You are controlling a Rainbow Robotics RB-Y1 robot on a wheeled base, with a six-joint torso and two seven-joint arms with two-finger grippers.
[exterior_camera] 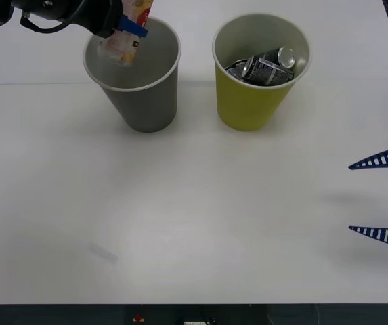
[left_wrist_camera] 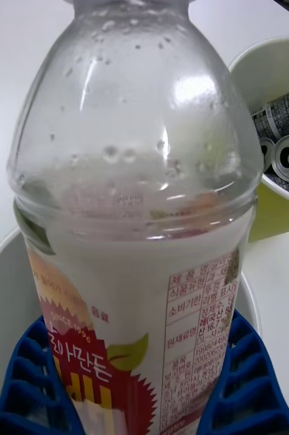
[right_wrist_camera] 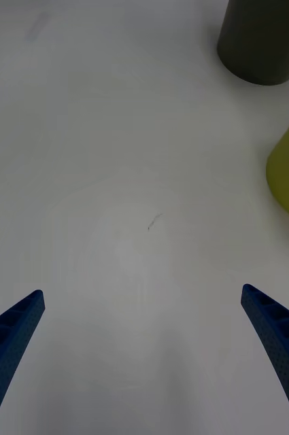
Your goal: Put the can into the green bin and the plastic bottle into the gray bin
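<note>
At the upper left of the front view, the left gripper (exterior_camera: 127,34) was clamped on the plastic bottle (exterior_camera: 126,37), holding it over the mouth of the gray bin (exterior_camera: 143,101). Just to the right stood the green bin (exterior_camera: 251,101) with the can (exterior_camera: 265,66) inside. At the right edge, the right gripper (exterior_camera: 382,198) hung with fingers wide apart above the table (exterior_camera: 180,223).

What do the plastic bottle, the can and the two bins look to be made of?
Plastic bottle, held by the left tool: clear glossy plastic, see-through with highlights.
Can: thin shiny metal, uncrushed and reflective.
Green bin and gray bin: matte, thin-rimmed; paper or plastic, hard to tell.
</note>
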